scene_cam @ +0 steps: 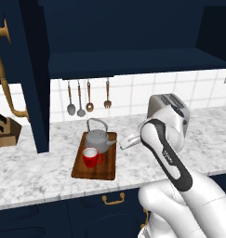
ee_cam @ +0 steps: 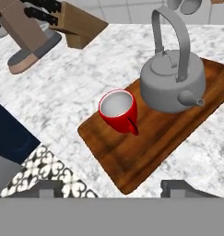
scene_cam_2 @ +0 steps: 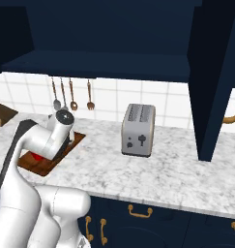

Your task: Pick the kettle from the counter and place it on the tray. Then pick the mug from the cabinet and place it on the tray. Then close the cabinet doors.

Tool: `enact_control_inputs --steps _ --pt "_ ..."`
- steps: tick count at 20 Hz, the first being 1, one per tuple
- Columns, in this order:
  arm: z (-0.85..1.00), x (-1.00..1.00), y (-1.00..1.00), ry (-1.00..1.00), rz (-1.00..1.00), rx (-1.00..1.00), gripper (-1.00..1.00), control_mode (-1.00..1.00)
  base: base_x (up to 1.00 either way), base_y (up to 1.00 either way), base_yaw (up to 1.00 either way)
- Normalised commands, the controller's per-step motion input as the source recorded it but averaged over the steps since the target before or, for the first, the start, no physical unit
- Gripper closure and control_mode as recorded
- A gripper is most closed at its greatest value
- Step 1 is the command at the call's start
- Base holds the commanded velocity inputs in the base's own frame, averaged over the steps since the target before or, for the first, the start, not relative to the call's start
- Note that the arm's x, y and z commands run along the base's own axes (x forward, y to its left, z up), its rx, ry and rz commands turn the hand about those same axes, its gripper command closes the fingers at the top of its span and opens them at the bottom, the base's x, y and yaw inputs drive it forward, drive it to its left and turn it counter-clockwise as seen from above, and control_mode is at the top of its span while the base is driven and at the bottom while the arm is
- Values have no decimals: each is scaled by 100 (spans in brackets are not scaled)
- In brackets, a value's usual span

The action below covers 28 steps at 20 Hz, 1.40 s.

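In the left base view, the kettle [scene_cam: 97, 138] and the red mug [scene_cam: 91, 157] both stand on the wooden tray [scene_cam: 105, 168], which lies on the marbled tabletop [scene_cam: 35, 172]. The cabinet door [scene_cam: 28, 74] hangs open.

In the right base view, a toaster [scene_cam_2: 138, 130] stands on the tabletop, and the arm covers most of the tray.

In the hand view, the tool [ee_cam: 115, 189] has its fingertips [ee_cam: 178, 188] spread apart, released, holding nothing, above the tray's near edge. The mug stands upright just beside the kettle. A knife block [ee_cam: 62, 20] sits beyond.
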Motion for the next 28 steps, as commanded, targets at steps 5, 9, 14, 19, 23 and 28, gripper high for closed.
enact_control_inputs --steps 5,9,14,19,23,28 --pt "14 0 -63 1 -20 2 100 -100 0 0 0" --pt "36 0 -100 5 -44 25 100 -100 0 0 0" --pt "21 -2 -100 0 -18 55 100 -100 0 0 0" --pt "12 0 -91 0 -2 54 100 -100 0 0 0" --pt "12 -4 -70 0 -2 36 100 -100 0 0 0" --pt "20 -14 -84 -6 -18 18 100 -100 0 0 0"
